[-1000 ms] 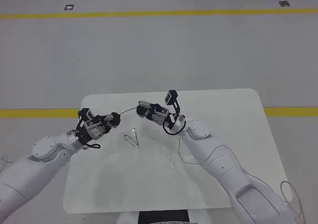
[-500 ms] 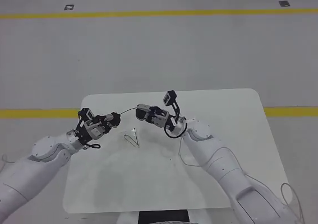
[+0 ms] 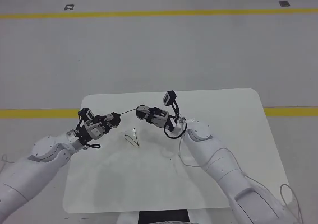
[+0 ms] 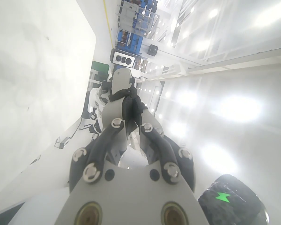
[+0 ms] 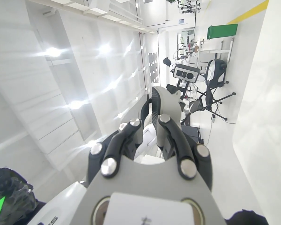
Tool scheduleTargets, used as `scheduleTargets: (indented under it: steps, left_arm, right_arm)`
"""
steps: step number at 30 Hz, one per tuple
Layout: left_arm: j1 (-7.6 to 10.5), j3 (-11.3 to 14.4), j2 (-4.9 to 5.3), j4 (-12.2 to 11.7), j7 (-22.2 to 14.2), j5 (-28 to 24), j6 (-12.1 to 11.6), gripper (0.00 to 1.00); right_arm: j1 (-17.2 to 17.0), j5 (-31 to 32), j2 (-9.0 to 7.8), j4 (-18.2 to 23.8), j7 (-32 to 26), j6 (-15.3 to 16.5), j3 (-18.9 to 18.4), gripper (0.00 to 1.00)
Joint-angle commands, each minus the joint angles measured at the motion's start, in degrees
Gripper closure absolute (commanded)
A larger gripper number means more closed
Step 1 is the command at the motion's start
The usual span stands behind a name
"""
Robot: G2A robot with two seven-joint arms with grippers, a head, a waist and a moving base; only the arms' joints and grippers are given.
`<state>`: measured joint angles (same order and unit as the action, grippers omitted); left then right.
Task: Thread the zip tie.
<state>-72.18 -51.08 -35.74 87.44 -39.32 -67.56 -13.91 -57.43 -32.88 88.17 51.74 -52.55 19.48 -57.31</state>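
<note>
Above the surface [image 3: 215,168], left hand [image 3: 115,117] pinches the zip tie [image 3: 127,111]; right hand [image 3: 139,111] does too. Its bendy tip could wobble and miss.

zip tie [image 3: 127,111] ends too small to tell

Lighting is bright and even, coming from overhead. From the top, the white table [image 3: 226,145] reads as matte and evenly lit with soft, pale shading. The thin zip tie [image 3: 128,111] stands out as a dark line over the table's far side. In the left wrist view the lights [image 4: 238,108] away from the table bloom into wide white patches, and the table itself is nearly washed out. In the right wrist view the ceiling lights throw star-shaped flares. Both wrist views bow the table's straight edge markedly.
</note>
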Motion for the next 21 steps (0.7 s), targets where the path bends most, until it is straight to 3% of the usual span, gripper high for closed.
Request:
scheduleTargets:
  steps: [1,7,8,9,14,21]
  left_arm:
    - [0.0,0.0,0.0,0.0,0.0,0.0,0.0,1.0]
    - [0.0,0.0,0.0,0.0,0.0,0.0,0.0,1.0]
    - [0.0,0.0,0.0,0.0,0.0,0.0,0.0,0.62]
    - [0.0,0.0,0.0,0.0,0.0,0.0,0.0,0.0]
    - [-0.02,0.0,-0.03,0.0,0.2,0.1,0.1,0.0]
    - [-0.41,-0.4,-0.82,0.6,2.0,1.9,0.9,0.0]
  right_arm:
    - [-0.1,0.3,0.05,0.0,0.0,0.0,-0.2,1.0]
    - [-0.4,2.3,0.1,0.6,0.6,0.0,-1.1,1.0]
    - [-0.5,2.4,0.12,0.7,0.6,0.0,-1.2,1.0]
    - [-0.6,2.5,0.14,0.8,0.7,0.0,-1.3,1.0]
    - [-1.0,3.0,0.4,0.9,1.9,0.0,-1.4,1.0]
    - [-0.5,2.7,1.24,-0.1,2.4,0.0,0.1,1.0]
